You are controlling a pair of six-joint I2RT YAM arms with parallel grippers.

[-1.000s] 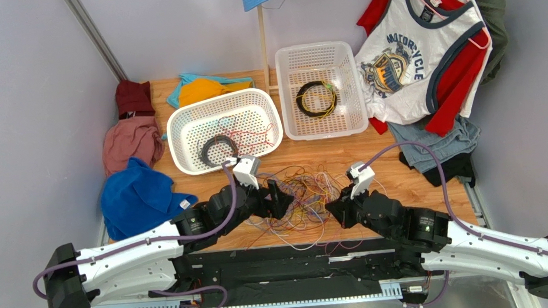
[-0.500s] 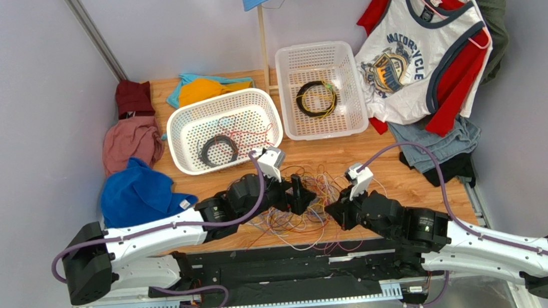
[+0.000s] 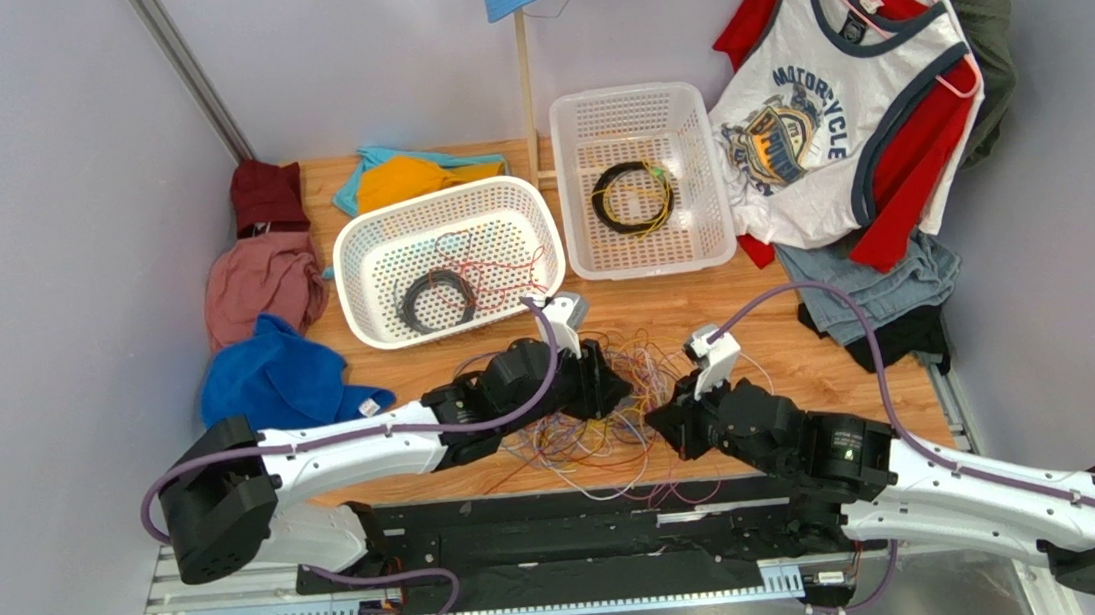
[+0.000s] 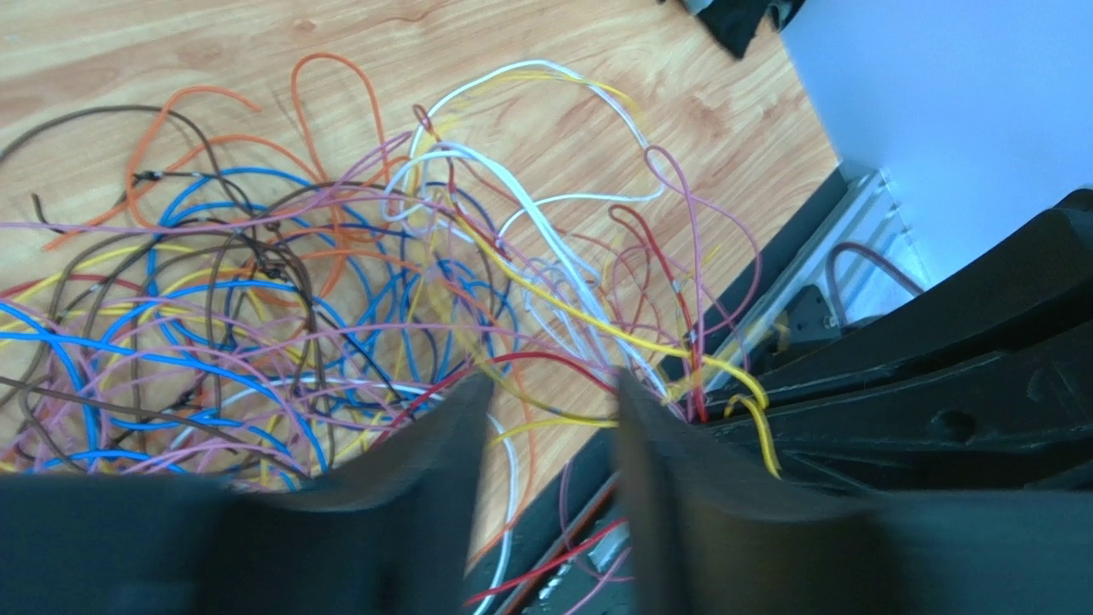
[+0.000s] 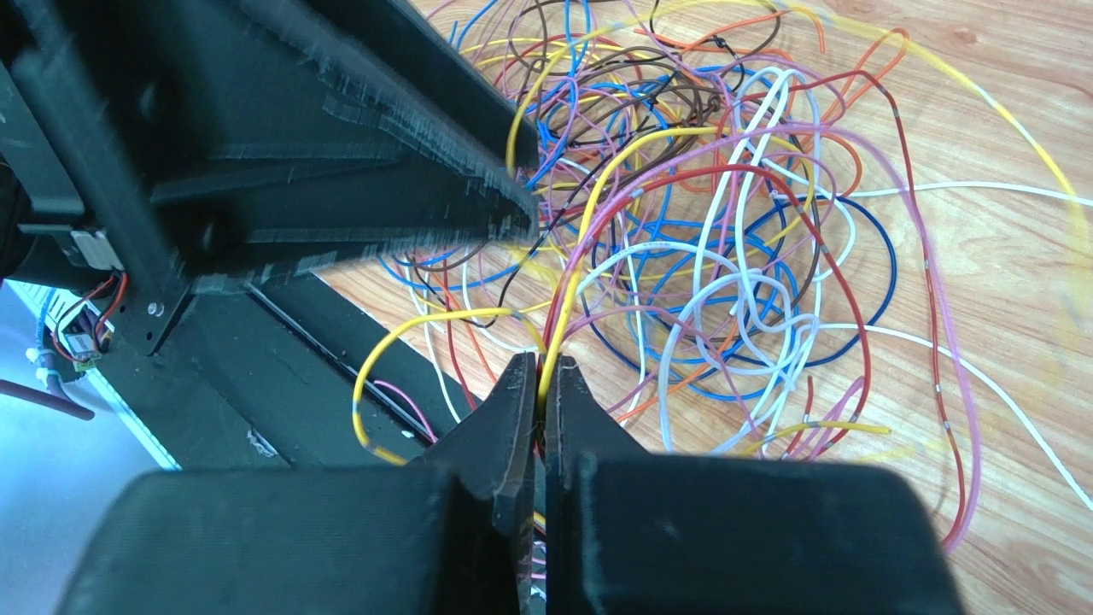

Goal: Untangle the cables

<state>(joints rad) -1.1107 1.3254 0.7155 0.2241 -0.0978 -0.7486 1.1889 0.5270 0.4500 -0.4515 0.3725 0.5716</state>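
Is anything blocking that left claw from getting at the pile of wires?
Nothing visible does. The left gripper hangs open just over the cables. The right gripper is shut on a yellow strand at the tangle's edge, not between them.

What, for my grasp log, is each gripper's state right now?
Left gripper: open, over the cables.
Right gripper: shut on a yellow cable.
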